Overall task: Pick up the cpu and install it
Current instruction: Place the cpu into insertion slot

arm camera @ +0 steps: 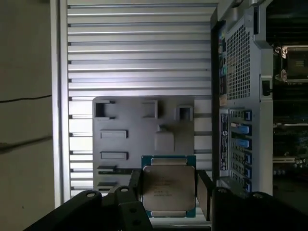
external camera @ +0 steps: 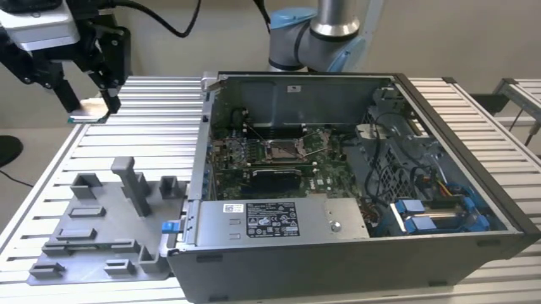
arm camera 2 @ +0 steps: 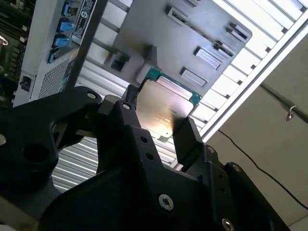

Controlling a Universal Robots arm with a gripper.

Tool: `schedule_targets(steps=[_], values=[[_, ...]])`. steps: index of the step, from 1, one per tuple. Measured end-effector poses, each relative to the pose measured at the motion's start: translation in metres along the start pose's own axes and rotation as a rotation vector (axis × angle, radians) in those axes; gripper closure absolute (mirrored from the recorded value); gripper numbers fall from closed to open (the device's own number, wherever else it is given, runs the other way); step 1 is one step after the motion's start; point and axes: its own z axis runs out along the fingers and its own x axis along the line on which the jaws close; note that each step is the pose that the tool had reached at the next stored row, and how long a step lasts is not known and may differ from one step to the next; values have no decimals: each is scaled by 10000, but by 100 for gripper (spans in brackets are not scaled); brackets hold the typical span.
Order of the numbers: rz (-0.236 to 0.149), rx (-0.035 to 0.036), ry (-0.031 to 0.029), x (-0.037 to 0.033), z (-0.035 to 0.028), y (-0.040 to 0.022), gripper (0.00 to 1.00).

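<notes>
My gripper (external camera: 87, 106) hangs above the far corner of the table at the exterior view's left, shut on the cpu (external camera: 86, 116), a thin square chip with a silvery top and green edge. In both wrist views the black fingers clamp the cpu (arm camera: 168, 186) (arm camera 2: 163, 107) by two opposite sides, holding it flat above the table. The open computer case (external camera: 355, 190) lies to the exterior view's right. Its dark socket (external camera: 282, 149) with a raised metal frame sits on the green motherboard, also seen at the edge of the first wrist view as the socket (arm camera: 294, 63).
A grey fixture plate (external camera: 101, 234) with upright posts and slots lies on the slatted table (external camera: 152, 133) at the exterior view's left, below the gripper. The case walls rise around the motherboard. A grey box (external camera: 279, 218) with a label lies inside the case front.
</notes>
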Motion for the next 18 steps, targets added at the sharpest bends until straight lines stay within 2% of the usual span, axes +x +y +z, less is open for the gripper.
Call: schedule_targets(steps=[18], values=[[-3,0,5,-817,6,20,100]])
